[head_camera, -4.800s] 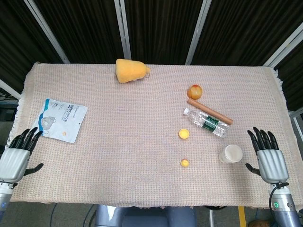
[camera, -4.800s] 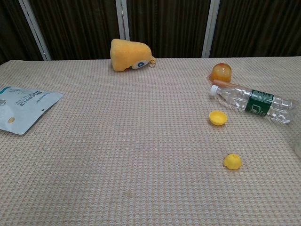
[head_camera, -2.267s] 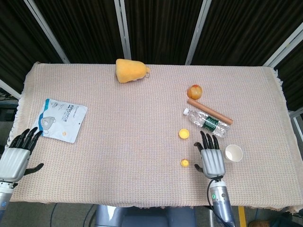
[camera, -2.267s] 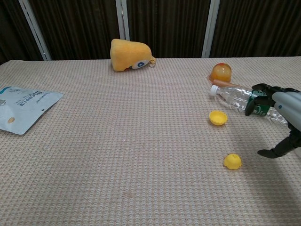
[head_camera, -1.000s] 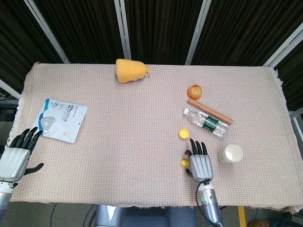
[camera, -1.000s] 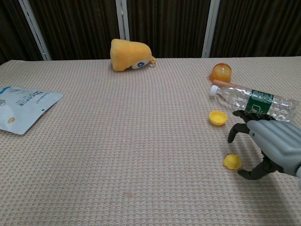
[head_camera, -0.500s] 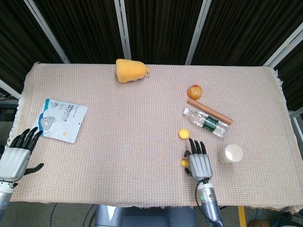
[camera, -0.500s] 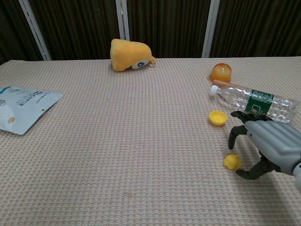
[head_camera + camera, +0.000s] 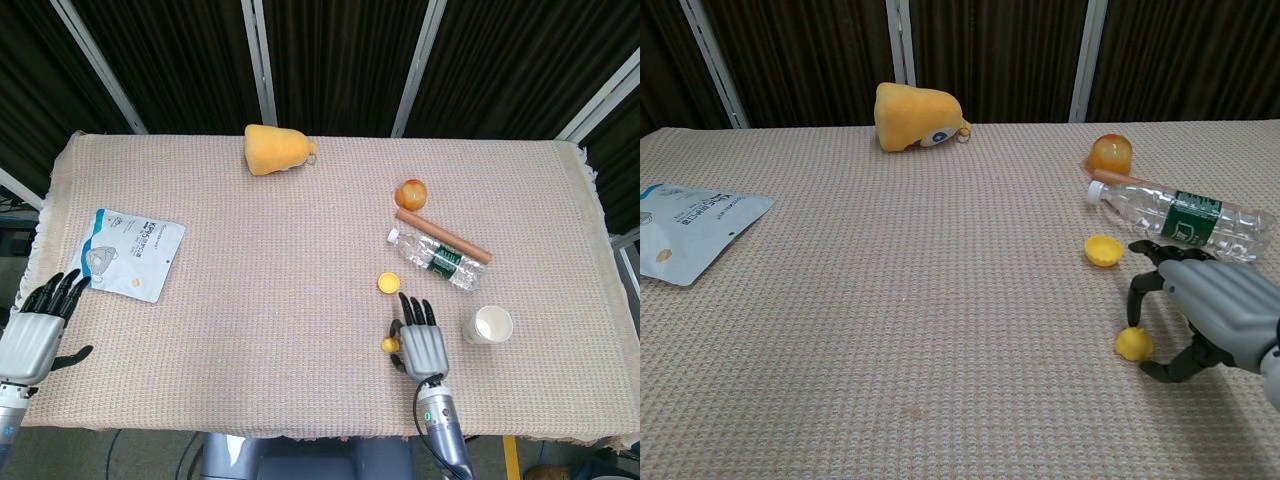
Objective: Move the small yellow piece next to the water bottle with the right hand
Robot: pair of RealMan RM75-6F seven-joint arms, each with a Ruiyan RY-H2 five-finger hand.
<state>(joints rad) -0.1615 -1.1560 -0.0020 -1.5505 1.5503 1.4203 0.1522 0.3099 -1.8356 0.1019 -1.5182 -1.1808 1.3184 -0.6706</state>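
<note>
At the counter's (image 9: 250, 380) near edge, the right robot hand (image 9: 423, 346) is down at surface level, partly open, fingers curling around the yellow piece (image 9: 1133, 343) at its 9 o'clock, nothing gripped. A clumsy pinch risks rolling it away. Bottle (image 9: 1185, 221) is lying at 12 o'clock, beyond.

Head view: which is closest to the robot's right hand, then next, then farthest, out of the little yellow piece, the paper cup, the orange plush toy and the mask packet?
From the right hand:
1. Little yellow piece, right beside its thumb side.
2. Paper cup, on its other side.
3. Orange plush toy, at the far edge.
4. Mask packet, far across on the left.
</note>
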